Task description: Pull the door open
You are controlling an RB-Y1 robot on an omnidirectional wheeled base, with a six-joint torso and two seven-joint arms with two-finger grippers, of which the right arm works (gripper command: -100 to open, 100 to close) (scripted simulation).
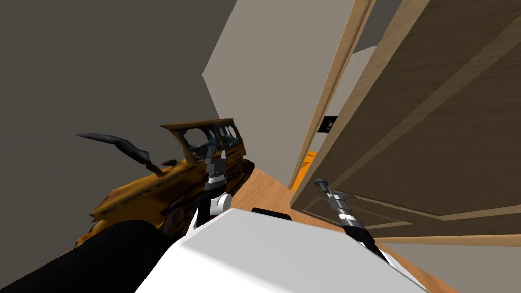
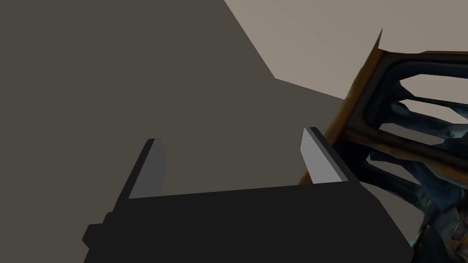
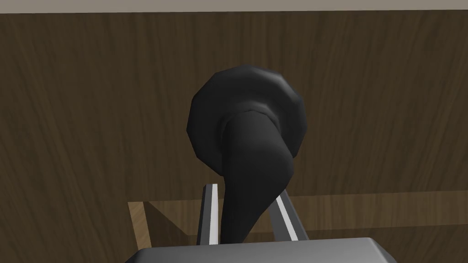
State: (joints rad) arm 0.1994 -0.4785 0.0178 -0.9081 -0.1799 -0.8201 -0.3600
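The brown wooden door (image 1: 432, 127) stands ajar, its edge a little off the light wooden frame (image 1: 330, 96). My right gripper (image 3: 247, 219) is shut on the door's black lever handle (image 3: 249, 150), one finger pressing each side of the lever below its round rose. In the head view the right gripper (image 1: 325, 189) meets the handle (image 1: 320, 182) at the door's near edge. My left gripper (image 2: 233, 160) is open and holds nothing; it hangs beside a yellow toy digger (image 2: 402, 137).
The large yellow digger (image 1: 193, 168), with a dark arm sticking out, sits on the wooden floor (image 1: 264, 188) to my left, close to the left gripper (image 1: 210, 158). Grey walls close the left side. An orange strip (image 1: 308, 163) shows through the door gap.
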